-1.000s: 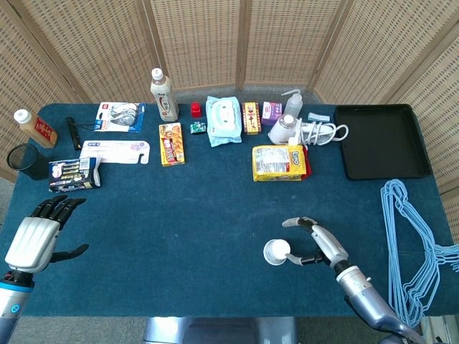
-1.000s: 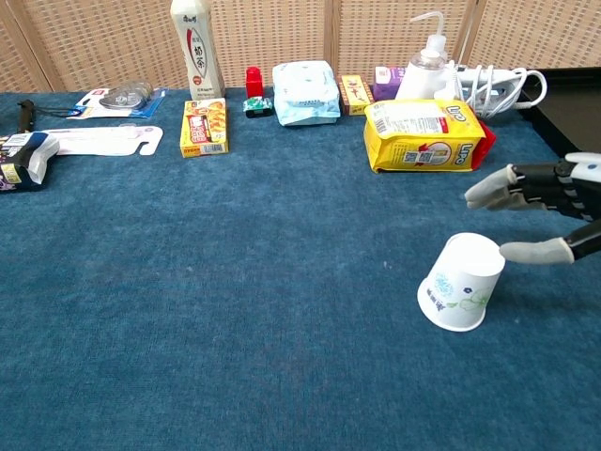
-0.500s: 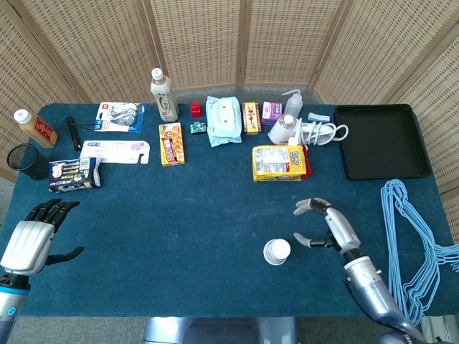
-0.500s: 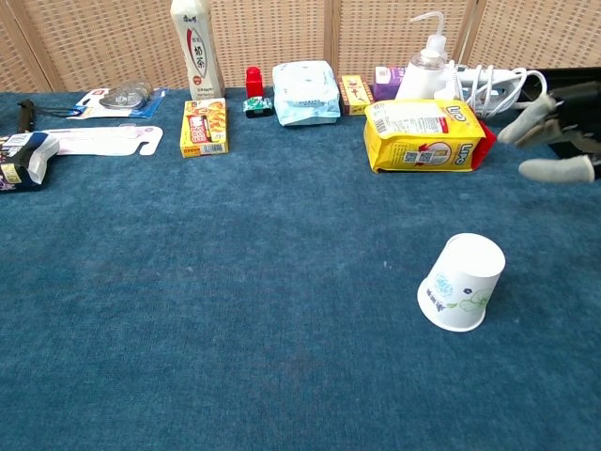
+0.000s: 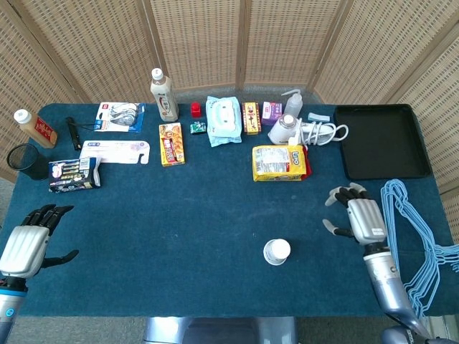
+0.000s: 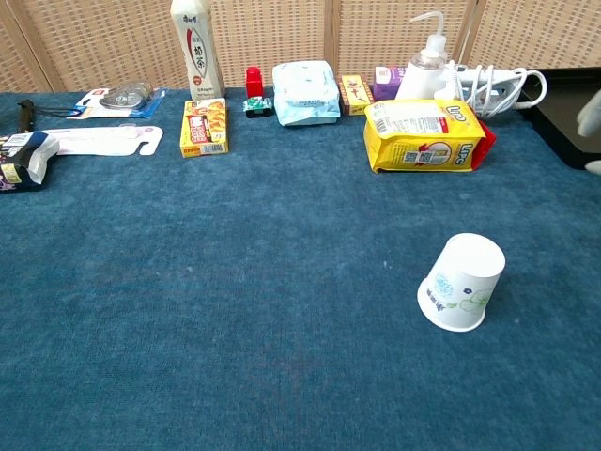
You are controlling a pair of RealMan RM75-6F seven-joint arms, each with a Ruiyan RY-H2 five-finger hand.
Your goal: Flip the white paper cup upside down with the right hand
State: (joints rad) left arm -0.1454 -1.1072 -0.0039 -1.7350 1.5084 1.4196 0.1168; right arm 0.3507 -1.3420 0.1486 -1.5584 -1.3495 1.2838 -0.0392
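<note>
The white paper cup (image 5: 277, 251) (image 6: 462, 282) stands upside down on the blue table cloth, its rim on the cloth and its base up, with a green and blue print on its side. My right hand (image 5: 356, 219) is off to the cup's right, apart from it, fingers spread and holding nothing. Only its fingertips (image 6: 592, 119) show at the right edge of the chest view. My left hand (image 5: 29, 241) hovers at the table's front left corner, fingers apart, holding nothing.
A yellow snack bag (image 5: 280, 163) lies behind the cup. A black tray (image 5: 381, 141) sits at the back right, and blue hangers (image 5: 414, 242) lie along the right edge. Bottles, packets and a wipes pack (image 5: 223, 120) line the back.
My right hand has let go of the cup and drawn back to the right, away from it. The cup stays upside down in place. My left hand has drifted slightly down.
</note>
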